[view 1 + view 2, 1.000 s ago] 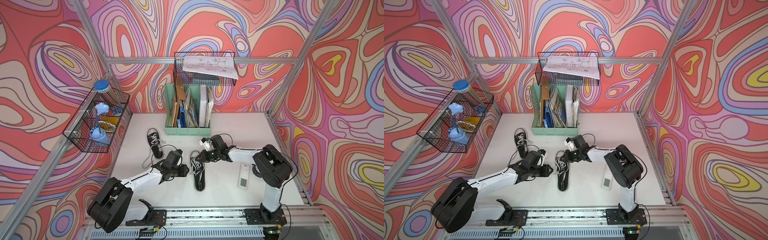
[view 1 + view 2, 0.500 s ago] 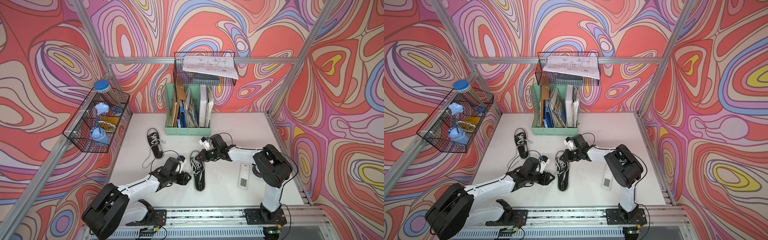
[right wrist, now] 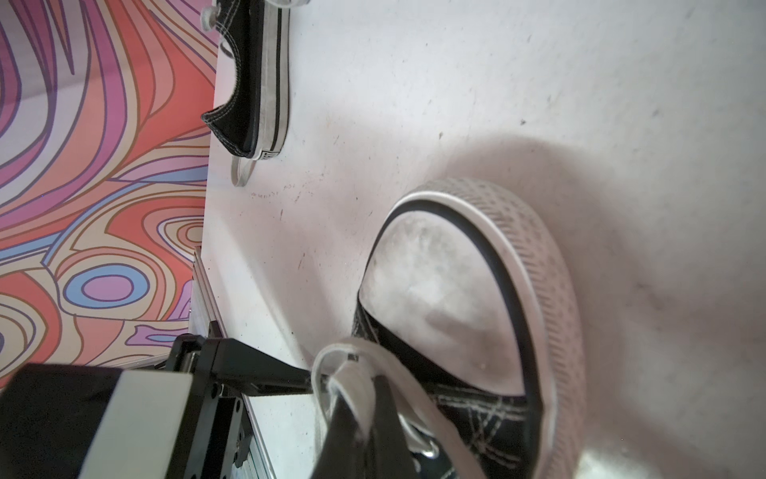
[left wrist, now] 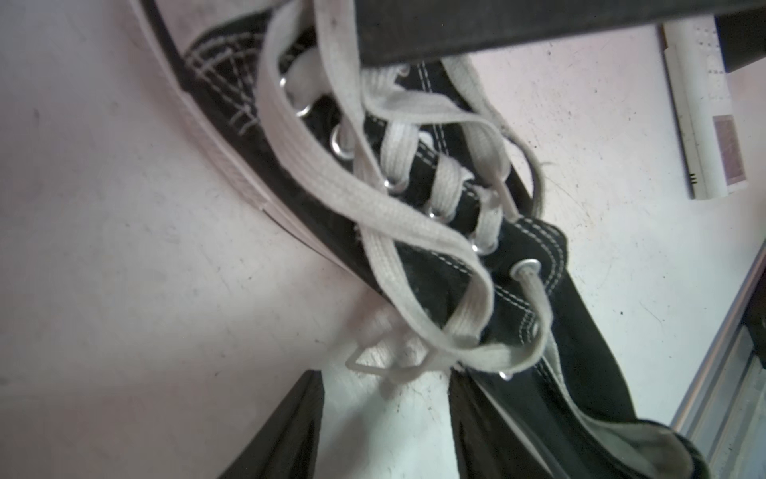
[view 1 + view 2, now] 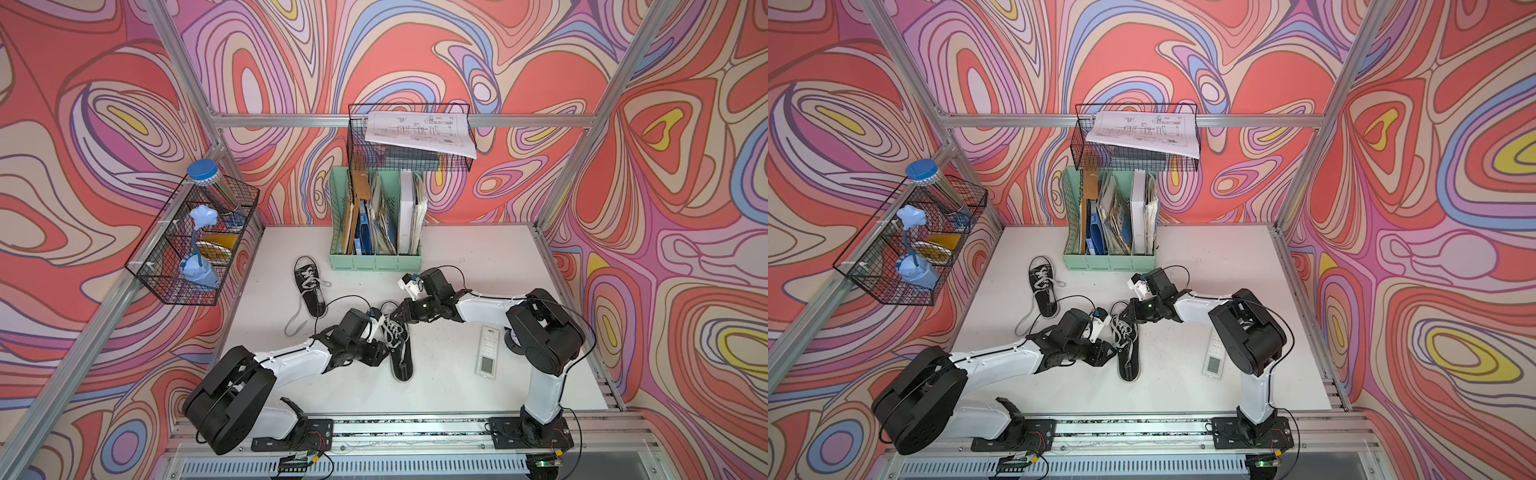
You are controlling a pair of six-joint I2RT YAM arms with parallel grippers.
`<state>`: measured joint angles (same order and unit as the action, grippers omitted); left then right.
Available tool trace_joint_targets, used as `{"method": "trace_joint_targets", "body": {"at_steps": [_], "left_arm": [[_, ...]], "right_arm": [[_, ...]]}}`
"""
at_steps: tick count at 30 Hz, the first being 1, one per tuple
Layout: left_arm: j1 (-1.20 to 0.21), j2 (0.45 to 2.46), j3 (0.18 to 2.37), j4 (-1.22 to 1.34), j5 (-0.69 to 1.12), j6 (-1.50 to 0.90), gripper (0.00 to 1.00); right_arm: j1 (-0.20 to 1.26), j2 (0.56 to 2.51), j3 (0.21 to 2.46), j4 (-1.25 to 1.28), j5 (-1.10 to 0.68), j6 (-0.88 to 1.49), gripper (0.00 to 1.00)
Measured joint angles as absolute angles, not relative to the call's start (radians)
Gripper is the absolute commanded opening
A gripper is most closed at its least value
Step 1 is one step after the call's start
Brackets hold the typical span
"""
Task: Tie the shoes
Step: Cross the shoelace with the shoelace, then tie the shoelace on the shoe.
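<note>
My right gripper (image 5: 397,316) pinches the near sneaker (image 5: 402,357)'s lace (image 3: 350,381) to tension it. My left gripper (image 4: 385,394) gapes beside its loose end (image 4: 398,375).

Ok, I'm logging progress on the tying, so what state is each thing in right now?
Near shoe, sole down, untied.
Lace, loose, one strand pinched.
Far shoe, sole down, looks untied.
Left gripper, open, holding nothing.
Right gripper, shut on the lace.
Remote, flat, face up.
Jar, lid on.
</note>
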<state>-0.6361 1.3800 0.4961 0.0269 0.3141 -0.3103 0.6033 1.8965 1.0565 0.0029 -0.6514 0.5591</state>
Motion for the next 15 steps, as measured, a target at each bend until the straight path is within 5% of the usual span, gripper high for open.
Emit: {"method": "trace_joint_targets", "body": {"at_steps": [15], "left_arm": [[-0.636, 1.435, 0.552, 0.036, 0.364, -0.287, 0.13]], "right_arm": [[0.603, 1.897, 1.056, -0.011, -0.651, 0.557, 0.00]]}}
